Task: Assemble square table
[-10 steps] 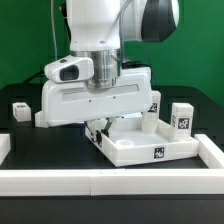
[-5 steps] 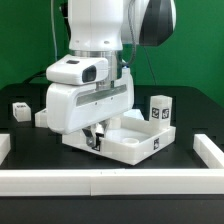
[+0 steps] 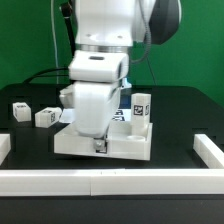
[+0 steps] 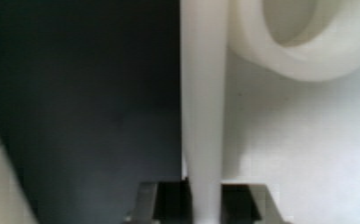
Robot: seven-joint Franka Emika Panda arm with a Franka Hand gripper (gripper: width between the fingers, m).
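The square table's white top [image 3: 128, 147] lies upside down at the middle of the black table, its raised rim up. One white tagged leg [image 3: 142, 108] stands upright at the top's far right corner. Two loose legs [image 3: 20, 110] [image 3: 45, 117] lie at the exterior view's left. My gripper [image 3: 100, 143] points straight down and is shut on the top's near rim. In the wrist view the rim [image 4: 203, 90] runs as a thin white strip between my dark fingers [image 4: 168, 200], with the gripper [image 4: 203, 203] closed on it. A round socket [image 4: 305, 40] of the top shows beside it.
Low white border rails run along the front [image 3: 100, 181] and at the right [image 3: 210, 150] and left [image 3: 3, 147] edges of the work area. A green backdrop stands behind. My arm hides most of the top's left half.
My gripper has turned and dragged the table top toward the exterior view's left. The upright leg has travelled with it. The second loose leg has come fully into sight.
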